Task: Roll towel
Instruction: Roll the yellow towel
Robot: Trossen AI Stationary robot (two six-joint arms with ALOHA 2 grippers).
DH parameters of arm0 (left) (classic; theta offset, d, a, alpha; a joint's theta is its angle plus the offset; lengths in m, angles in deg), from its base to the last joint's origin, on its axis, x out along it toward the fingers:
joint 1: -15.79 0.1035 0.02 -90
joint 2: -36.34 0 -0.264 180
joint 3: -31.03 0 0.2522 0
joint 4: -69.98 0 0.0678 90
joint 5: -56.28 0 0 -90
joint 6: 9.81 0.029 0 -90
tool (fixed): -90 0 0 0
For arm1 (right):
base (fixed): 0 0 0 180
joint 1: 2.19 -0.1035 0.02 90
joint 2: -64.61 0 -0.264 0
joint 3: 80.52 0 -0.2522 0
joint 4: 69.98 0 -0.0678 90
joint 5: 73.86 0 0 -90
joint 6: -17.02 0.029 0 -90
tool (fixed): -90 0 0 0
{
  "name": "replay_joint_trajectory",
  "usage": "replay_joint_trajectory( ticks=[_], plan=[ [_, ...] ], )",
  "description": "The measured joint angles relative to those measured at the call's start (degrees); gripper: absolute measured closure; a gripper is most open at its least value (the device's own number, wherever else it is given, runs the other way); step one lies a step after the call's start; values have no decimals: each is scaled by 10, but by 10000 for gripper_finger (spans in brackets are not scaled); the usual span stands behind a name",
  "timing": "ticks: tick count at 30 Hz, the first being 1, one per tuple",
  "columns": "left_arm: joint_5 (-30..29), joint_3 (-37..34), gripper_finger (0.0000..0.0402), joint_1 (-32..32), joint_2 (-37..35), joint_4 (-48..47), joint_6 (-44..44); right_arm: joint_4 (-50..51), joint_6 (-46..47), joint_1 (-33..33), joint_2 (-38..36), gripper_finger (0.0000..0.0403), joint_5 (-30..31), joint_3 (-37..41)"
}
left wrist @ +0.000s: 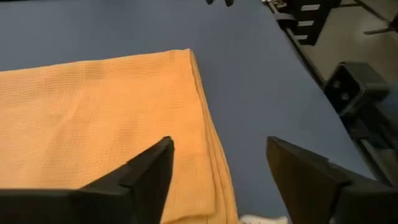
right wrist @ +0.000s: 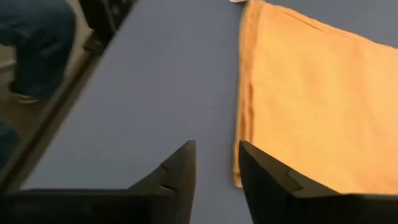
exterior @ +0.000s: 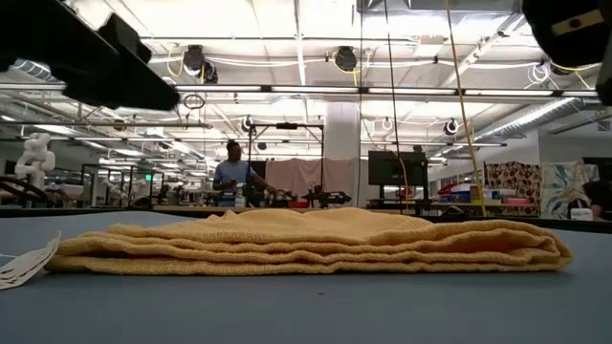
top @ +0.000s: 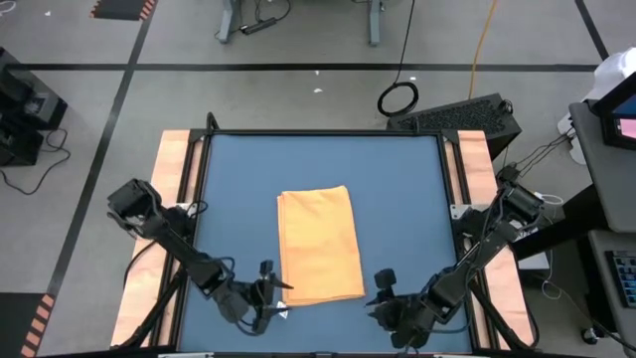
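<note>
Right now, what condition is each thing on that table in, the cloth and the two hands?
towel: folded flat in layers on the blue table, not rolled, held by neither hand.
white tag: lying on the table at the towel's edge.
left hand: open, at the towel's near corner.
right hand: partly open, empty, beside the other near corner.
</note>
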Motion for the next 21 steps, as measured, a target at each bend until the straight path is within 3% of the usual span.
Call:
replay_joint_trajectory(
  ticks=[4, 12, 21],
  plan=[
    [-17, 42, 120, 4, 46, 1, 18, -19, 3, -2, 7, 263, 41, 20],
    [-18, 124, 118, 20, 130, -6, 100, -74, -8, 9, 45, 235, 44, 54],
    [-3, 143, 118, 51, 153, -58, 74, -74, 5, 10, 87, 237, 58, 54]
  ],
)
